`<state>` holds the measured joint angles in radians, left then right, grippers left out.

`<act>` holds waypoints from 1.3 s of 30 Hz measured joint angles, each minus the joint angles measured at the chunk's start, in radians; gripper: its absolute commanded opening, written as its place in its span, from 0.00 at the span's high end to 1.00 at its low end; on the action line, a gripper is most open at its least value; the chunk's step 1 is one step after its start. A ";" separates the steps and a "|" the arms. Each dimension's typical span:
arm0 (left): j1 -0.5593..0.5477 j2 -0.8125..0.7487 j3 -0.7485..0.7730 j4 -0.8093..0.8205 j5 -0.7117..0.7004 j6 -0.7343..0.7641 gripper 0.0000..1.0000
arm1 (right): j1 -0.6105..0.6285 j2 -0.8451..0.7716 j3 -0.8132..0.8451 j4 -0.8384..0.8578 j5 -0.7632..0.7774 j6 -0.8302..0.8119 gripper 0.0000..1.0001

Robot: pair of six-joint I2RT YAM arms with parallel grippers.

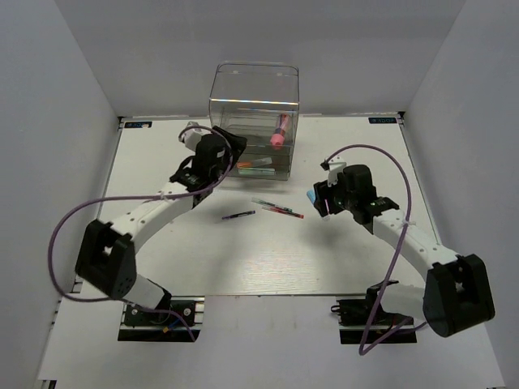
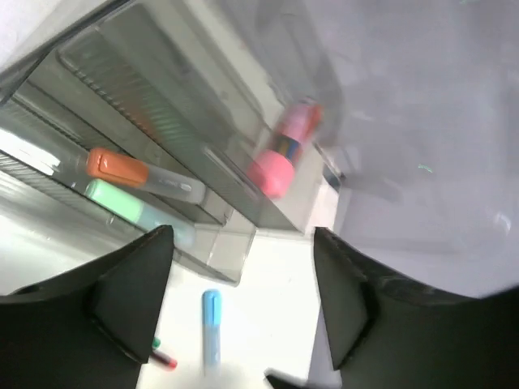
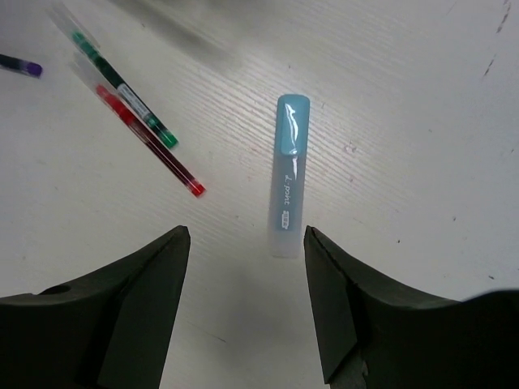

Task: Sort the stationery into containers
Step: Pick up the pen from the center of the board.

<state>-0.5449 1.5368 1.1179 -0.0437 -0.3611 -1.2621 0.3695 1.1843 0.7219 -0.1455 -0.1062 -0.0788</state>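
Observation:
The clear organizer (image 1: 254, 97) stands at the back centre. Its top bin holds the pink-and-silver tube (image 1: 280, 130), which also shows in the left wrist view (image 2: 280, 158). An orange-capped marker (image 2: 122, 166) and a green marker (image 2: 122, 203) lie in its drawers. My left gripper (image 1: 233, 144) is open and empty beside the organizer's left front (image 2: 242, 239). A light-blue marker (image 3: 289, 174) lies on the table just ahead of my open, empty right gripper (image 3: 247, 235), seen from above (image 1: 319, 199).
Thin pens lie loose mid-table: a green one (image 3: 122, 85), a red one (image 3: 150, 142) and a dark one (image 1: 238, 215) further left. White walls close in the table (image 1: 243, 259) on the left, right and back.

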 measured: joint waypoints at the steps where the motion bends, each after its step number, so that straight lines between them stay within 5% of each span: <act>1: 0.000 -0.047 -0.016 0.000 0.009 0.056 0.15 | 0.000 0.024 0.000 0.002 0.006 -0.005 0.35; 4: 0.000 -0.183 -0.076 0.006 0.056 0.234 0.05 | 0.002 0.098 0.004 0.019 0.024 -0.016 0.34; 10: 0.004 -0.345 -0.161 0.043 0.284 0.642 0.02 | 0.006 0.275 0.063 0.026 0.051 -0.045 0.30; 21: 0.005 -0.325 -0.161 -0.115 0.508 0.962 0.01 | 0.006 0.510 0.189 0.050 0.109 -0.082 0.30; 24: 0.005 -0.318 -0.161 -0.115 0.538 0.974 0.01 | 0.006 0.519 0.198 0.050 0.105 -0.087 0.42; 31: 0.005 -0.259 -0.159 -0.133 0.568 0.967 0.01 | 0.004 0.533 0.221 0.022 0.036 -0.105 0.96; 39: 0.005 -0.248 -0.158 -0.138 0.570 0.936 0.01 | 0.029 0.427 0.230 -0.090 -0.133 -0.186 1.00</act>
<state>-0.5404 1.2888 0.9604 -0.1818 0.2089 -0.3260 0.3981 1.6115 0.9520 -0.2359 -0.2394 -0.2649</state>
